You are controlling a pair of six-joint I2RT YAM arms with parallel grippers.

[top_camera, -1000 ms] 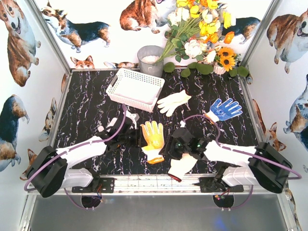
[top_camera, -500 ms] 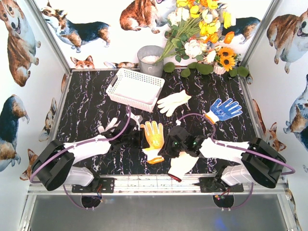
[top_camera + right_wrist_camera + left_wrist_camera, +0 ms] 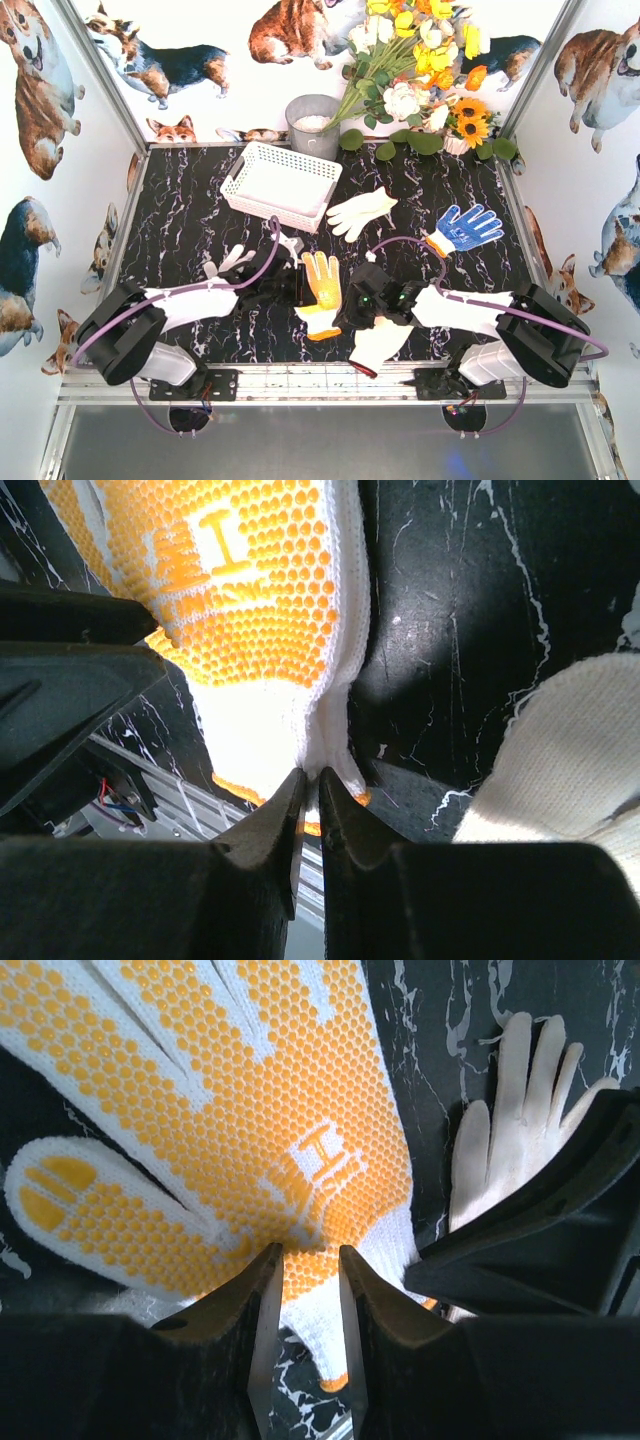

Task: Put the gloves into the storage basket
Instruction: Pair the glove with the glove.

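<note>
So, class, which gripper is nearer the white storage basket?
Left. The left gripper pinches the left edge of the orange-dotted glove, well short of the storage basket. The right gripper pinches its cuff, farther toward the arm bases and rightward.

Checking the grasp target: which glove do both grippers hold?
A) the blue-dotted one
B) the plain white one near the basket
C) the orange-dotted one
C: the wrist views show the left gripper pinching the orange-dotted glove at its palm, the right gripper at its cuff.
</note>
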